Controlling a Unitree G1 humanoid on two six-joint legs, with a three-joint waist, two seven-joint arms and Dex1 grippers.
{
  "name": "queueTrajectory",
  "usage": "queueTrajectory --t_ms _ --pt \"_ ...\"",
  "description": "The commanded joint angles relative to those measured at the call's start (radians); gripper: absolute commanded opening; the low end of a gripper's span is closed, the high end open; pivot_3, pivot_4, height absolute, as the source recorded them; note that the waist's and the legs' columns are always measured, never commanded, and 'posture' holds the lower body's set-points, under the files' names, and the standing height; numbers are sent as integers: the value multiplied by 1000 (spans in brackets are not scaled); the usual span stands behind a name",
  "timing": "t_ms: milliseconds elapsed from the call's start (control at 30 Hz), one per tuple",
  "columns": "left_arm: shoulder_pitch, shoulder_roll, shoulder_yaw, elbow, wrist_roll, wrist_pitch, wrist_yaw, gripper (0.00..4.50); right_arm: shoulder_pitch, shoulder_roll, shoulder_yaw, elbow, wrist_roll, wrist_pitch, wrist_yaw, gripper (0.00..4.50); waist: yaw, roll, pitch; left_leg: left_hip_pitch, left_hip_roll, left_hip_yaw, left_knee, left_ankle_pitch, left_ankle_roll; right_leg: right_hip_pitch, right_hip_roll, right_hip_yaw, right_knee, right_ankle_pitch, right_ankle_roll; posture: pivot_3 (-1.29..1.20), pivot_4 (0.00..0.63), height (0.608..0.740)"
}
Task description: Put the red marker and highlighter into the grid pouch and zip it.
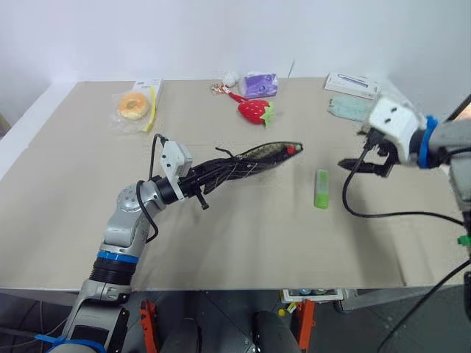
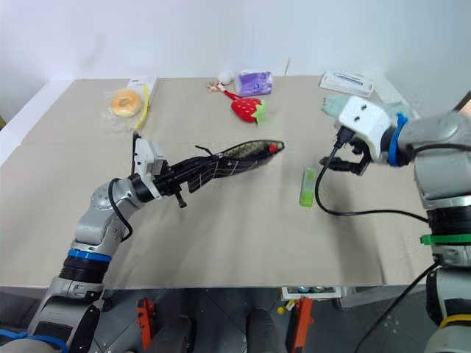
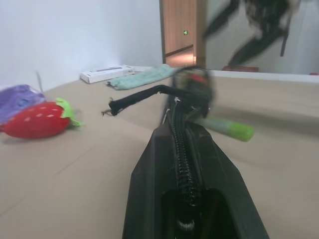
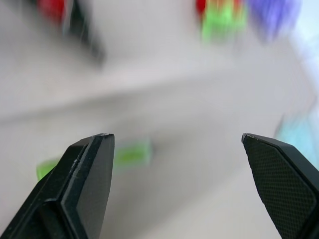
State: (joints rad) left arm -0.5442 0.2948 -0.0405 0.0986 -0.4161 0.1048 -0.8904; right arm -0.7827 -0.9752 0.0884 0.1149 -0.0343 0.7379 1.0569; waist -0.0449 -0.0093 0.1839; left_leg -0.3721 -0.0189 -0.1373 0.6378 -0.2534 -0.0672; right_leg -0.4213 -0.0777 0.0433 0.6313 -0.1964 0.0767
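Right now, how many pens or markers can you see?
2: the red marker poking from the mouth of the grid pouch, and the highlighter lying on the table right of it.

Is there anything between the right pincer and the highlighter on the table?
Only the gripper's own black cable. The open right pincer hovers beside the highlighter, with the cable hanging between them.

We see the grid pouch as soft matt black cloth with a ribbed zip along its edge. The highlighter looks like smooth, slightly glossy green plastic. The table has a matt, paper-like beige cover. The right gripper has matt black fingers, one with a finely textured pad.
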Motion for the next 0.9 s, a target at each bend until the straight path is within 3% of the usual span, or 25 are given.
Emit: queueTrajectory --t_ms 33,267,533,900 --pt "5 11 21 -47 -10 -7 3 0 33 48 -106 -127 79 228 -66 4398 -3 0 0 0 0 0 0 0 0 0 0 1 0 0 0 0 150 740" --pt "3 15 18 -45 -5 -12 -4 0 127 255 -236 -239 125 507 -305 4398 1 0 0 0 0 2 2 1 1 0 0 2 0 2 2 0 150 740" --pt "4 19 17 -50 -3 -8 -7 0 180 425 -282 -235 121 561 -533 4398 -2 0 0 0 0 2 2 2 2 1 1 3 0 4 1 0 150 740" --pt "0 20 19 -47 1 -9 -6 0 191 456 -189 -287 143 573 -613 4398 -3 0 -1 3 0 3 2 4 4 2 1 3 0 3 7 0 150 740"
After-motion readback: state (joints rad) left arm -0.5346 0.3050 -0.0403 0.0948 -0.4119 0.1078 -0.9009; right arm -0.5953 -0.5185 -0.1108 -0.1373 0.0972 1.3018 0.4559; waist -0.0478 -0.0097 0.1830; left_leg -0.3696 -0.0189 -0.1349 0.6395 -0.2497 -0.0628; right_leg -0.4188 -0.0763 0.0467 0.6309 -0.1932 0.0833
